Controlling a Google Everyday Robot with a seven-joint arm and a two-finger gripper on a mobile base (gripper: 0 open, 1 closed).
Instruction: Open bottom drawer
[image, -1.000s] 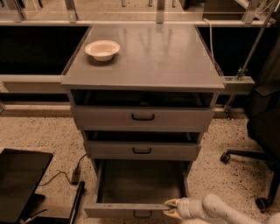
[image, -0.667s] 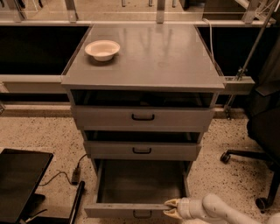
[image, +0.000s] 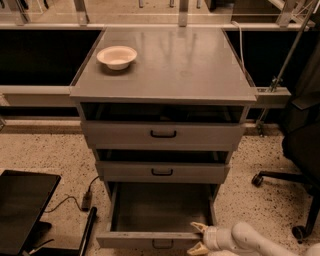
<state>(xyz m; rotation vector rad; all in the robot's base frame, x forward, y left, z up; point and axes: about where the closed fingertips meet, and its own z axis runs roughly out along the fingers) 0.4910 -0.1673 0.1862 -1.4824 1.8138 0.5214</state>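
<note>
Three drawers (image: 162, 134); the bottom drawer (image: 142, 239) stands pulled out. One gripper (image: 198, 239) at its near right corner, fingers spread. One bowl (image: 116, 56) on the bench (image: 190, 65).

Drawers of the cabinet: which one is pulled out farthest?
The bottom drawer, its inside exposed; the middle drawer and top drawer stand barely out. The gripper is at its front's right end.
</note>
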